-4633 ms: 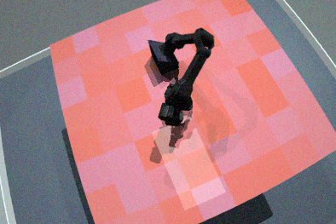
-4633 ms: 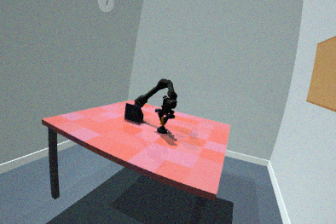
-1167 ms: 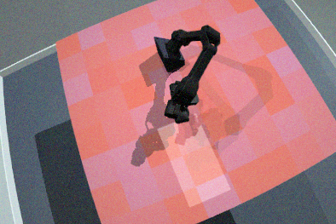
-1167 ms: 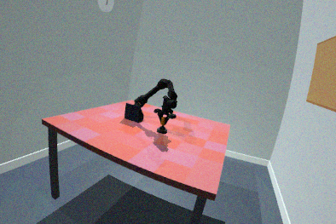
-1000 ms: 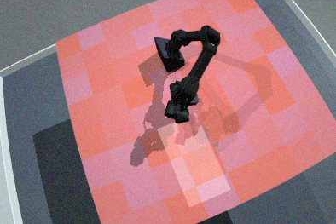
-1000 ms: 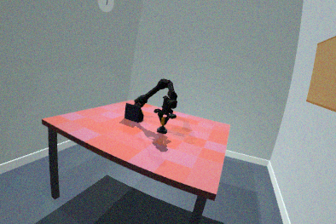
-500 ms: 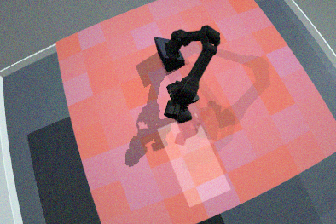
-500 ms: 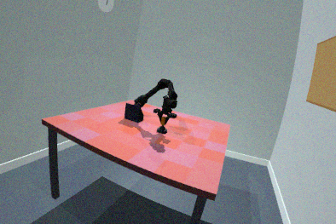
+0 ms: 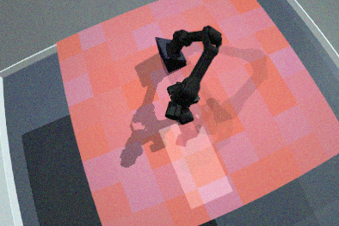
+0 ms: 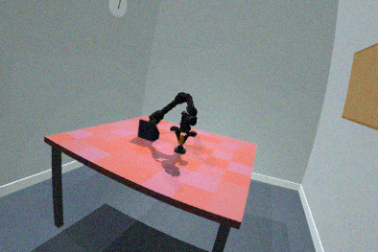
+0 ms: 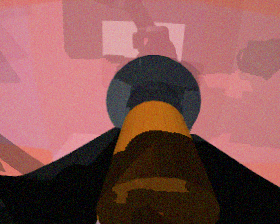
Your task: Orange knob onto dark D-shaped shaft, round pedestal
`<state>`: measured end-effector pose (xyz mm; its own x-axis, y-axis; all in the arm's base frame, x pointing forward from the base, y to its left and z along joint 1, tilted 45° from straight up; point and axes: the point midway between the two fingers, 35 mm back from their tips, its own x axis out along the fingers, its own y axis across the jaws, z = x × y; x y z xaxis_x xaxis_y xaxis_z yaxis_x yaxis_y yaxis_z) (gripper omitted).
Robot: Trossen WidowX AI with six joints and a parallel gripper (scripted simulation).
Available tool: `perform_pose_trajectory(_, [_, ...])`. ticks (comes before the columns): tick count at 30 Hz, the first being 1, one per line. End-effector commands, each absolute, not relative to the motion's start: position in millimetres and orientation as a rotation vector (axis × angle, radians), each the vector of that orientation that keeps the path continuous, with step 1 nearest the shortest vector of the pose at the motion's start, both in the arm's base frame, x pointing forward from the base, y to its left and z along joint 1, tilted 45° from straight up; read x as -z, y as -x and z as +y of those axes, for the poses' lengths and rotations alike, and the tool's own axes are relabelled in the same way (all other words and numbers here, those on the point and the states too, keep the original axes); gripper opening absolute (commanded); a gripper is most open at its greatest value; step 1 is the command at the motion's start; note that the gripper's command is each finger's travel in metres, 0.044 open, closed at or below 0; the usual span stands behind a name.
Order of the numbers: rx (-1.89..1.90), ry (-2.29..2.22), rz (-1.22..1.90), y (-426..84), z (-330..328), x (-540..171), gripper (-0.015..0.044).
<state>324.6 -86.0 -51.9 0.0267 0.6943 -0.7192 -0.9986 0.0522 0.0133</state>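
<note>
The orange knob (image 10: 181, 140) (image 11: 154, 120) is upright between the fingers, its upper part in shade in the wrist view. The round dark pedestal (image 10: 179, 150) (image 11: 118, 100) stands on the table directly below the knob. In the wrist view the knob's lower end overlaps the near part of the pedestal's disc, and a darker patch shows on the disc just beyond it. The shaft and its flat side are hidden; whether the shaft is inside the hole cannot be told. My gripper (image 10: 181, 135) (image 11: 154, 137) is shut on the knob. In the top view the arm hides knob and pedestal.
The arm's dark base (image 9: 171, 59) (image 10: 148, 129) stands farther back on the pink and orange patchwork table (image 9: 258, 169) (image 10: 106, 155). Shadows of the arm and a bright light patch lie on the table top.
</note>
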Motion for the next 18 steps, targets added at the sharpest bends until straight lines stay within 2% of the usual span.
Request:
perform_pose_trajectory(1, [-1.436, 0.602, 0.646, -324.5, -85.1, 51.9, 0.0000])
perform_pose_trajectory(11, [-1.439, 0.608, 0.640, -323.6, -86.2, 45.8, 0.0000])
perform_pose_trajectory(18, [-1.514, 0.765, 0.499, -324.2, -85.4, 46.7, 0.0000])
